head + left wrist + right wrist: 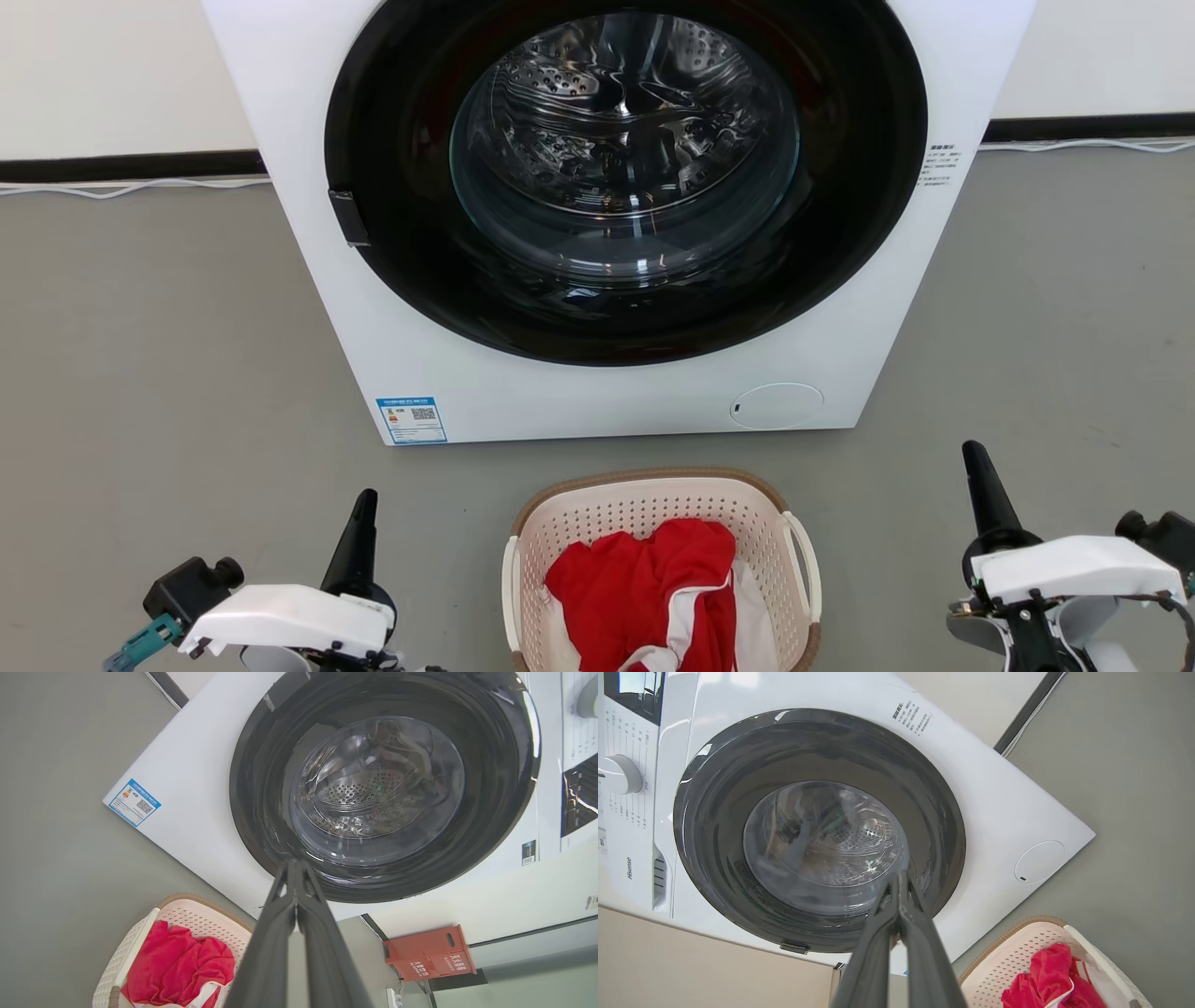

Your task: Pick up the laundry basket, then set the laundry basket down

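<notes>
- Grey floor [140,327]; white washer [616,187] against a pale wall.
- Basket [644,511] stands on the floor just before the washer, red cloth [644,583] inside.
- Left gripper [367,504] and right gripper [976,462]: fingers pressed together, empty, flanking the basket, clear of it.
- Step: scene fits either ahead of the lift or after the set-down; cannot settle which.
- Left wrist view adds a red box [430,952] by the wall; right wrist view, the dial [619,774].

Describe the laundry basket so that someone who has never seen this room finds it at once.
Start at the big white washing machine with the round dark door. On the grey floor just in front of it sits the laundry basket. It is cream perforated plastic with a brown rim and white loop handles, holding red and white cloth.
</notes>
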